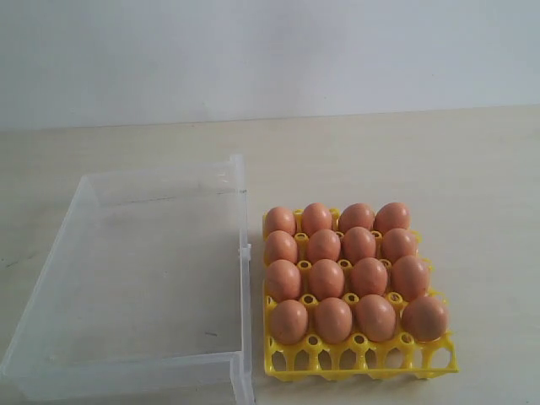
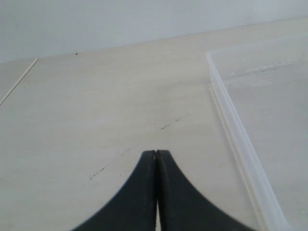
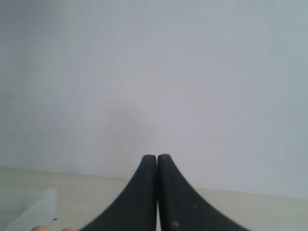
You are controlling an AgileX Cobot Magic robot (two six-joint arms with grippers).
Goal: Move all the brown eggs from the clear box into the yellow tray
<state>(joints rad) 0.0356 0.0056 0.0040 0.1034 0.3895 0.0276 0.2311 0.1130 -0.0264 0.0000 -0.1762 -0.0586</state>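
Note:
Several brown eggs fill four rows of the yellow tray, which stands right of the clear box in the exterior view. No egg shows inside the box. Neither arm appears in the exterior view. In the left wrist view my left gripper is shut with nothing in it, over bare table beside the clear box's wall. In the right wrist view my right gripper is shut and empty, facing the pale wall. The tops of two eggs and a corner of the clear box peek in at that view's edge.
The pale wooden table runs back to a white wall. The tray's front row of cups holds nothing. A thin seam or stick crosses the table in the left wrist view.

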